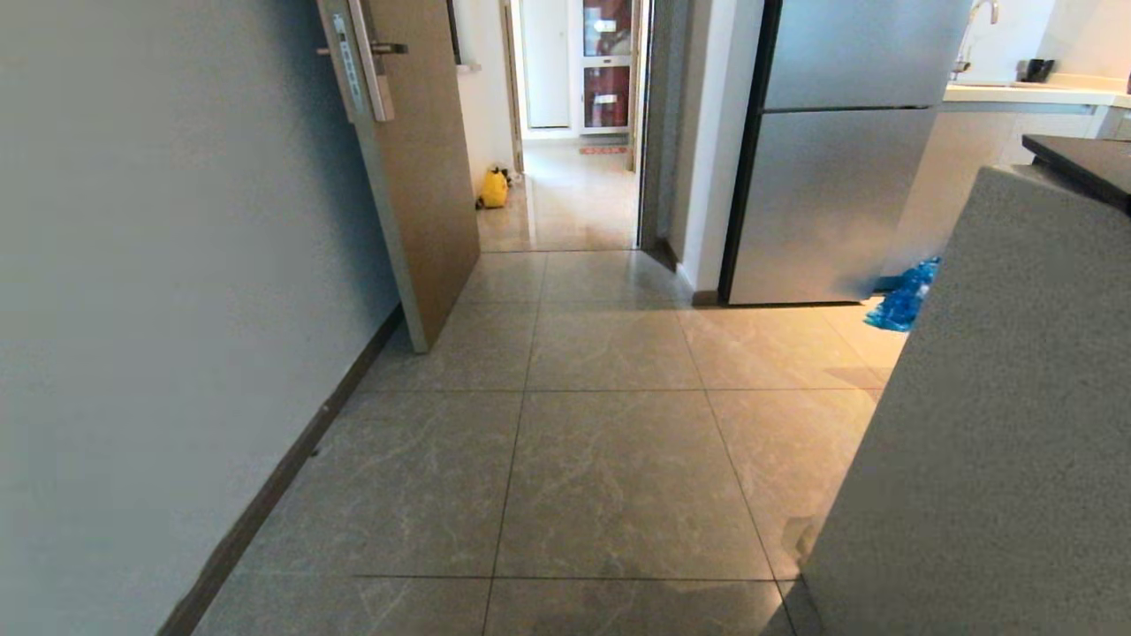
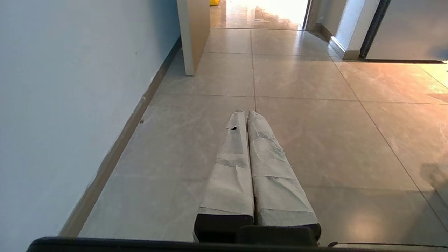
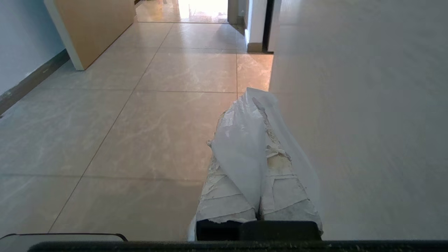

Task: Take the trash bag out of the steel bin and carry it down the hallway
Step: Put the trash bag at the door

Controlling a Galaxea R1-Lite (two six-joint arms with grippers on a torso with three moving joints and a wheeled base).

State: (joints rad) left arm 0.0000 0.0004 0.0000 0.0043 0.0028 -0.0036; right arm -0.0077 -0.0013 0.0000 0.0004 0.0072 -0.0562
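Head view gives me the hallway (image 1: pixel 610 459), glossy beige-grey tiles running ahead to an open doorway, with neither arm in the picture. A plain wall (image 1: pixel 159 291) with a dark baseboard runs along my left, and a brown door (image 1: pixel 424 177) with a metal handle plate stands ajar against it. Past the doorway I see a small yellow bag (image 1: pixel 493 188) on the floor by the far wall. To my right stands a steel-grey fridge (image 1: pixel 835 159), a crumpled blue plastic bag (image 1: pixel 903 299) lies on the floor at its foot, and a speckled grey counter (image 1: pixel 990 415) fills the near right corner. I cannot see the steel bin in any of my views.

On the right wrist view, the right gripper (image 3: pixel 258 105) slants forward and down over the tiles, close beside the counter's flat side. Its taped fingers (image 3: pixel 224 203) are pressed together, and a strip of the trash bag (image 3: pixel 241 147), thin white plastic, is pinched between them; it drapes over the fingers from the tips back towards the wrist. I only see this fold of it, so I cannot tell how the rest of the bag hangs.

On the left wrist view, the left gripper (image 2: pixel 247 112) also slants forward and down towards the floor, nearer the wall. Its two paper-wrapped fingers (image 2: pixel 231 175) lie closed flat against each other with nothing between them.
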